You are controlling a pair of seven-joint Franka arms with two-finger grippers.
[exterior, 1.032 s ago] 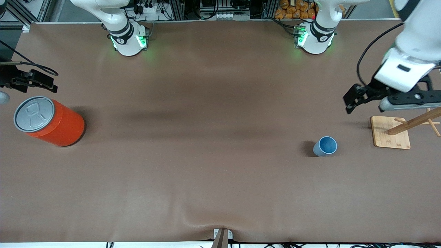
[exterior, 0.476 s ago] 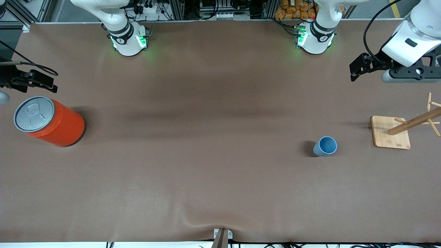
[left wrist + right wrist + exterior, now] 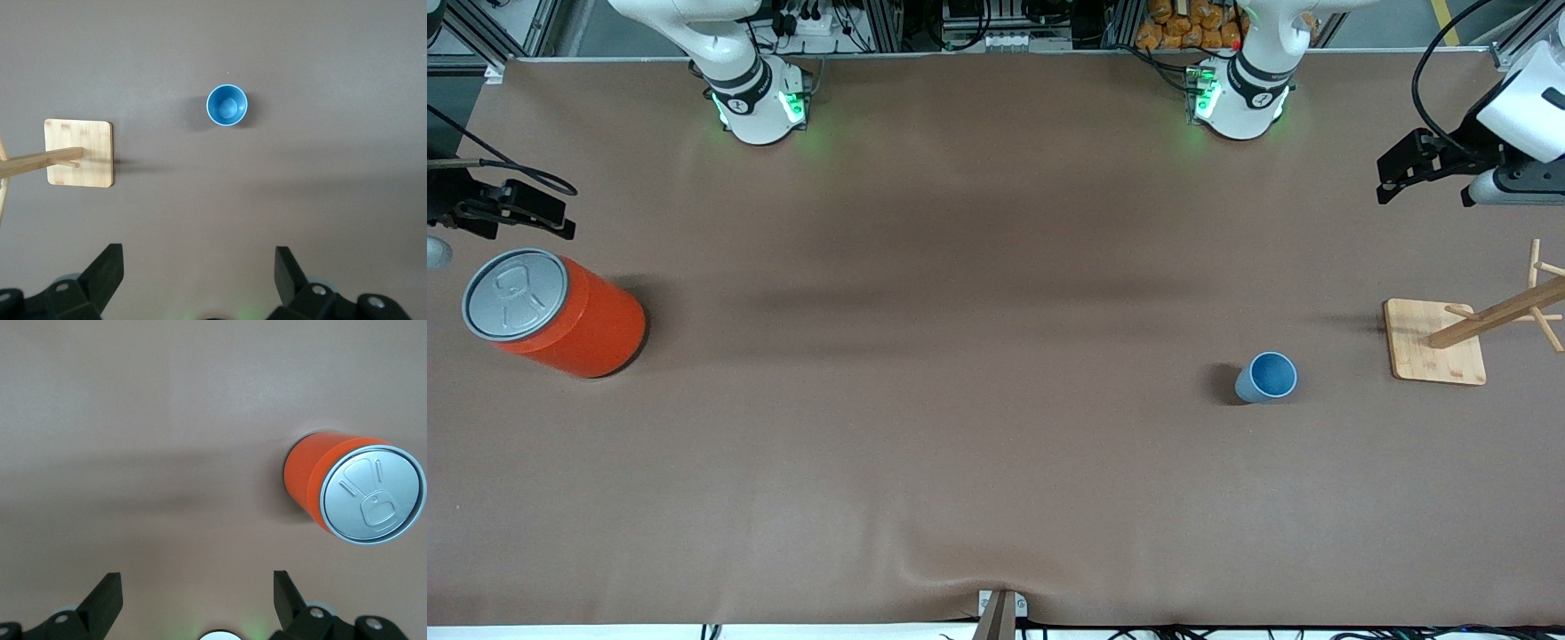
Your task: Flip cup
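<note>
The light-blue cup (image 3: 1266, 377) stands upright on the brown table, mouth up, toward the left arm's end; its inside shows empty in the left wrist view (image 3: 227, 105). My left gripper (image 3: 1387, 180) hangs open and empty high over bare table at that end, well apart from the cup; its fingers (image 3: 110, 267) stand wide, gripper (image 3: 198, 267). At the right arm's end my right gripper (image 3: 562, 220) waits open and empty above the table beside the orange can, seen too in its wrist view as right gripper (image 3: 197, 590).
A big orange can (image 3: 556, 311) with a grey pull-tab lid (image 3: 372, 495) stands at the right arm's end. A wooden peg rack on a square base (image 3: 1432, 354) stands beside the cup, toward the left arm's end, its base (image 3: 79, 152) in the left wrist view.
My left gripper has moved level, mostly toward the table's far edge in the front view, staying open. The cup, can and right arm have not moved.
</note>
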